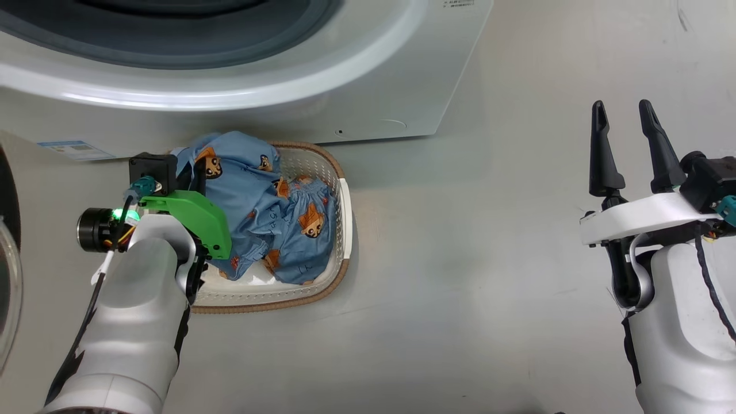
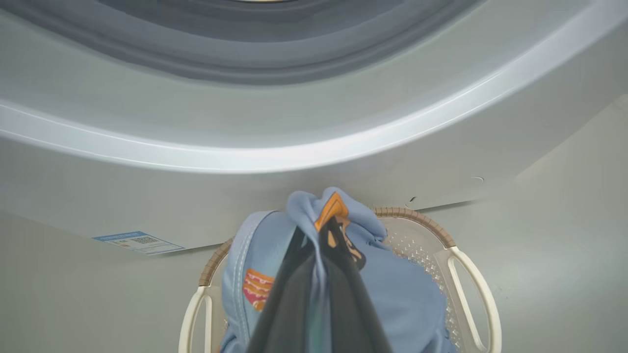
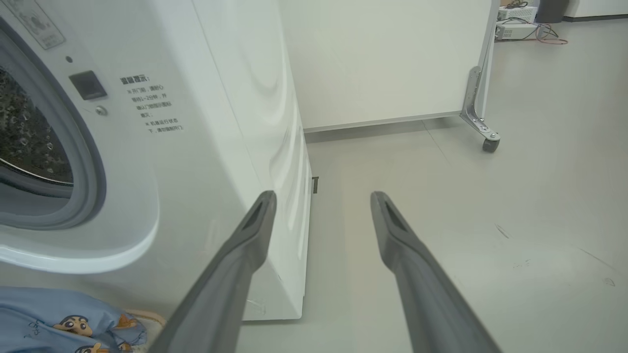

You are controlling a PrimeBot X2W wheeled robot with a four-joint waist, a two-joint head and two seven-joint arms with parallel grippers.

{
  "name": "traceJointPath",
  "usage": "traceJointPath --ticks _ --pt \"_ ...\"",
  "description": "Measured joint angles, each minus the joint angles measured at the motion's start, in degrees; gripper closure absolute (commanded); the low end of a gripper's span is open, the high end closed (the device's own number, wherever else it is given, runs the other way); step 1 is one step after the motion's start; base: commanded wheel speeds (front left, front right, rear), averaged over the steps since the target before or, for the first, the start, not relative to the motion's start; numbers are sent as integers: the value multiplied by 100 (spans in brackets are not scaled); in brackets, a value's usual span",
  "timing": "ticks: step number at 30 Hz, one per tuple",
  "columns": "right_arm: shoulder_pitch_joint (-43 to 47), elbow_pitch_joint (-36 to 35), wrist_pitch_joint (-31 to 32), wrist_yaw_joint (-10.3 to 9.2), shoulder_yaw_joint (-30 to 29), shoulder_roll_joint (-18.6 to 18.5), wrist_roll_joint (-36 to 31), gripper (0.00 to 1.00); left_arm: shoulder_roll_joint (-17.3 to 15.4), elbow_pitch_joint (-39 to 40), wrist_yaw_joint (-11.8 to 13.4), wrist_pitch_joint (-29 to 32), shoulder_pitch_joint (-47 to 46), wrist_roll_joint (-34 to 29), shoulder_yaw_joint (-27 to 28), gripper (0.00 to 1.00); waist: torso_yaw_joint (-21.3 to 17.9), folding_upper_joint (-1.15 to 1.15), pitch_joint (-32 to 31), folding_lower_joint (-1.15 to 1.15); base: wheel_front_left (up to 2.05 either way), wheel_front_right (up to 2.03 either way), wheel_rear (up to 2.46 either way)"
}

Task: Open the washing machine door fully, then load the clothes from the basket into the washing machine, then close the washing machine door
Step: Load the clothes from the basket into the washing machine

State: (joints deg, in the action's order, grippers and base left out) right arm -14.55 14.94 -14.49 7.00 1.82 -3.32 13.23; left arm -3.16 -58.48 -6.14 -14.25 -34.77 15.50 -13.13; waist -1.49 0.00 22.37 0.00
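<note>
The cream basket (image 1: 344,230) stands on the floor right in front of the white washing machine (image 1: 368,86). It holds light-blue clothes (image 1: 270,218) printed with orange cartoon figures. My left gripper (image 2: 319,230) is over the basket's left side and shut on a bunched fold of the clothes (image 2: 392,284), which rises to the fingertips. The drum mouth (image 1: 172,29) is uncovered. The washing machine door (image 1: 8,195) stands swung out at the far left edge. My right gripper (image 1: 624,144) hangs open and empty over bare floor, well right of the basket.
A blue label (image 1: 75,149) and a round flap (image 1: 391,123) sit low on the machine's front. Right of the machine stands a white partition (image 3: 392,59) on a castor (image 3: 490,142), with cables (image 3: 539,29) beyond it. Grey floor (image 1: 489,259) spreads between basket and right arm.
</note>
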Motion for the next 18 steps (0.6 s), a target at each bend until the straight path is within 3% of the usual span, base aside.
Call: traceJointPath --ticks 18 --pt "293 118 0 0 51 -22 85 0 3 1836 20 -2 410 -59 170 100 195 0 -792 0 0 0 0"
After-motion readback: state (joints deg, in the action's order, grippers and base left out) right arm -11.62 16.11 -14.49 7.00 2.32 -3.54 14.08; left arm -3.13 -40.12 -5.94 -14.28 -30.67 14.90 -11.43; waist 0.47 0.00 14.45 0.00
